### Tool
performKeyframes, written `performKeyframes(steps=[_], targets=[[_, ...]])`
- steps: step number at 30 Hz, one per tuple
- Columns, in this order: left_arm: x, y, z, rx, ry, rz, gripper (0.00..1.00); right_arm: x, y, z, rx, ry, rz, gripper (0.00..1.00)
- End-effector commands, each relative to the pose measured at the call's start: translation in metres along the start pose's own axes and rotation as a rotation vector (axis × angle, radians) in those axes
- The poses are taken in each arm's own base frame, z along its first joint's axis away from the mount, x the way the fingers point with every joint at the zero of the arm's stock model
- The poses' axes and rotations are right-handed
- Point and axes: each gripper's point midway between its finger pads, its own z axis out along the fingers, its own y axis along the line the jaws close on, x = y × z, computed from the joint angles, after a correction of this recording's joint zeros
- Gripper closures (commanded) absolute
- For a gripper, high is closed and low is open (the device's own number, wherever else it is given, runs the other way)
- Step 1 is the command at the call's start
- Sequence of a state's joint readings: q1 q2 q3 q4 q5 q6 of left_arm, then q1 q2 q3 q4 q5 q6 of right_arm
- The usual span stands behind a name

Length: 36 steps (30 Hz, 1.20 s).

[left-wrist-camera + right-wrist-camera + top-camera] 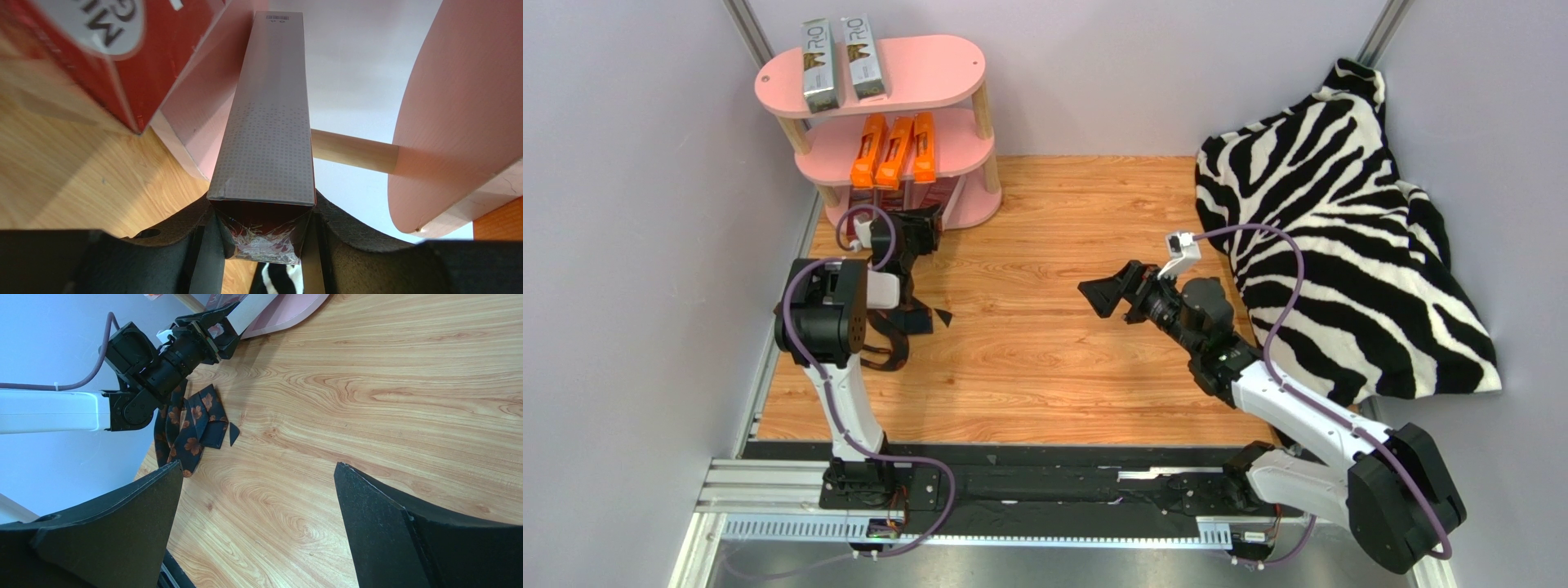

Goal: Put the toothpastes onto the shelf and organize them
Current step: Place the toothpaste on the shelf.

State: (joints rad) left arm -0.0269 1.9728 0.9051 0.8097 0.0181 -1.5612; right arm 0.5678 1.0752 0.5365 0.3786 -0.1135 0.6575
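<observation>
The left end effector (265, 236), clamped on a toothpaste carton (270, 122), aimed its length straight ahead between the boards of the shelf (457, 110).

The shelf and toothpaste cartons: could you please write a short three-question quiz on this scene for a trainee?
1. True or false: the right gripper is shut on something.
2. How many silver-grey cartons lie on the top board of the shelf? A one, B two, C three.
3. Fill in: the ___ gripper holds a carton by the shelf's lowest board.
Key: 1 false, it is open; 2 B; 3 left, meaning the left gripper.
</observation>
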Motion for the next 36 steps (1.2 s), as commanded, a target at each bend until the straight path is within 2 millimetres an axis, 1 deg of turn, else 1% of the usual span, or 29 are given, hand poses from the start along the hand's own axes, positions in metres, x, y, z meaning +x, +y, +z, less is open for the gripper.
performKeyframes(steps=[1, 3, 5, 6, 7, 8, 10, 12, 18, 19, 20, 21, 25, 28, 29, 30, 33, 35, 36], targets=[[0.003, 0.006, 0.011, -0.038, 0.004, 0.028, 0.81, -0.017, 0.004, -0.004, -0.013, -0.067, -0.019, 0.00], [0.004, 0.006, 0.014, -0.039, 0.005, 0.024, 0.81, -0.017, 0.003, -0.004, -0.012, -0.068, -0.018, 0.00], [0.005, 0.005, 0.017, -0.036, 0.014, 0.024, 0.78, -0.017, 0.003, -0.005, -0.012, -0.068, -0.015, 0.00], [0.006, 0.005, 0.019, -0.040, 0.017, 0.028, 0.75, -0.017, 0.002, -0.004, -0.011, -0.067, -0.016, 0.00], [0.007, 0.008, 0.021, -0.047, 0.019, 0.028, 0.68, -0.018, 0.002, -0.004, -0.012, -0.068, -0.016, 0.00], [0.008, 0.003, 0.023, -0.036, 0.026, 0.029, 0.66, -0.017, 0.001, -0.004, -0.010, -0.066, -0.015, 0.00], [0.011, 0.000, 0.028, -0.027, 0.043, 0.034, 0.61, -0.018, 0.001, -0.004, -0.008, -0.071, -0.015, 0.00], [0.015, -0.002, 0.030, -0.017, 0.065, 0.054, 0.59, -0.017, -0.002, -0.004, 0.001, -0.069, -0.012, 0.00], [0.023, 0.003, 0.034, -0.022, 0.082, 0.059, 0.57, -0.018, -0.004, -0.004, 0.000, -0.072, -0.005, 0.00], [0.024, 0.007, 0.033, -0.029, 0.084, 0.057, 0.57, -0.019, -0.005, -0.004, 0.000, -0.074, -0.005, 0.00], [0.025, 0.006, 0.033, -0.022, 0.087, 0.061, 0.55, -0.019, -0.005, -0.004, 0.000, -0.074, -0.005, 0.00], [0.026, 0.007, 0.032, -0.023, 0.090, 0.064, 0.43, -0.018, -0.005, -0.005, 0.001, -0.073, -0.004, 0.00], [0.028, 0.009, 0.029, -0.020, 0.096, 0.072, 0.42, -0.018, -0.006, -0.004, 0.000, -0.074, 0.003, 0.00], [0.031, 0.010, 0.029, -0.018, 0.105, 0.079, 0.39, -0.018, -0.007, -0.004, -0.001, -0.076, 0.004, 0.00], [0.032, 0.007, 0.028, 0.000, 0.114, 0.098, 0.17, -0.018, -0.007, -0.004, 0.000, -0.075, 0.004, 0.00], [0.034, 0.006, 0.027, 0.000, 0.112, 0.107, 0.01, -0.018, -0.007, -0.004, -0.002, -0.075, 0.007, 0.00], [0.035, 0.009, 0.025, -0.003, 0.113, 0.108, 0.01, -0.017, -0.007, -0.003, -0.003, -0.073, 0.009, 0.00], [0.037, 0.007, 0.023, 0.006, 0.119, 0.114, 0.01, -0.018, -0.008, -0.004, -0.001, -0.075, 0.012, 0.00], [0.036, 0.003, 0.022, 0.018, 0.118, 0.122, 0.01, -0.017, -0.008, -0.004, -0.002, -0.074, 0.012, 0.00]])
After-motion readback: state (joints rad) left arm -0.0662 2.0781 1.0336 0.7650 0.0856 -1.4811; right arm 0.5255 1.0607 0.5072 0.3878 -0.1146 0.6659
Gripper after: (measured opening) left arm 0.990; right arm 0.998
